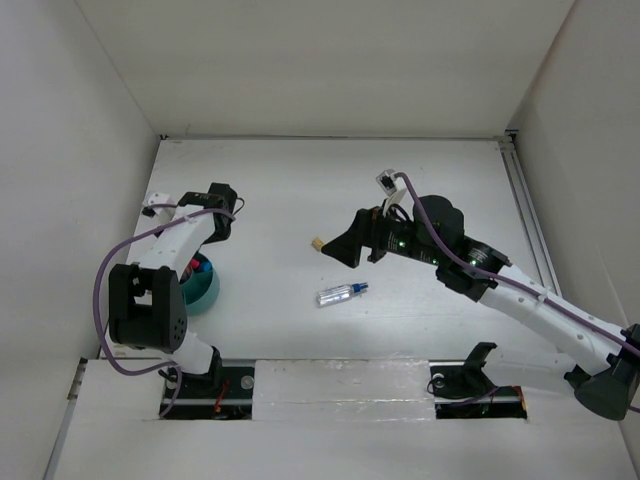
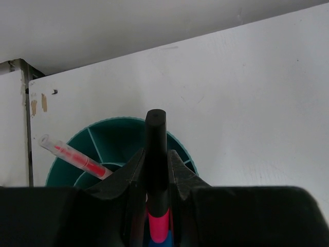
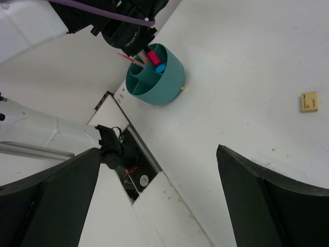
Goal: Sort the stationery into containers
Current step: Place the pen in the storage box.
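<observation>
The round teal plastic cup (image 1: 205,292) is seen at the near left of the white table (image 1: 300,190), under the left arm. A black marker with a pink end (image 2: 156,139) is held over it in the left gripper (image 2: 156,167). A clear tube pen (image 2: 72,155) is leaned inside the cup. To the cup's right a clear blue-capped bottle (image 1: 341,293) is laid flat, and behind it a small beige eraser (image 1: 317,244) is found.
</observation>
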{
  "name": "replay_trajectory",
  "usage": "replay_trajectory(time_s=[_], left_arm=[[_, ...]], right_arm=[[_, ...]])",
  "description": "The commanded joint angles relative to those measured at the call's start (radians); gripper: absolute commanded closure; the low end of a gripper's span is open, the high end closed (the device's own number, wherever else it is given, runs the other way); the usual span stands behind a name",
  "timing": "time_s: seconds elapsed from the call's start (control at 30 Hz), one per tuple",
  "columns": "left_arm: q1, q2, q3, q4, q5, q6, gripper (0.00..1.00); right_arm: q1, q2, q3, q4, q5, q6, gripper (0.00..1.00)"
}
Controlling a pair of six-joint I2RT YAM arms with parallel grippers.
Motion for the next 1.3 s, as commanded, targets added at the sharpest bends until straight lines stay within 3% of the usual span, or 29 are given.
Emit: replay_trajectory(time_s=[0.0, 0.3, 0.4, 0.7, 1.27], left_arm=[[-0.015, -0.014, 0.028, -0.107, -0.159, -0.236, 1.0], [-0.035, 0.004, 0.056, -0.107, -0.169, -0.218, 1.0], [-0.035, 0.004, 0.056, -0.107, -0.169, -0.218, 0.94], [-0.035, 0.035, 0.074, -0.107, -0.169, -0.218, 1.0], [-0.08, 0.047, 0.083, -0.107, -0.178, -0.218, 0.97]], right_arm=[[0.01, -0.021, 0.003, 0.058, -0.006, -0.019, 0.0], [0.01, -0.012, 0.003, 0.058, -0.006, -0.029, 0.0], [0.01, -0.012, 0.003, 0.058, -0.006, -0.029, 0.0], [0.01, -0.012, 0.003, 0.058, -0.006, -0.029, 0.0], [0.01, -0.021, 0.003, 0.058, -0.006, -0.029, 0.0]])
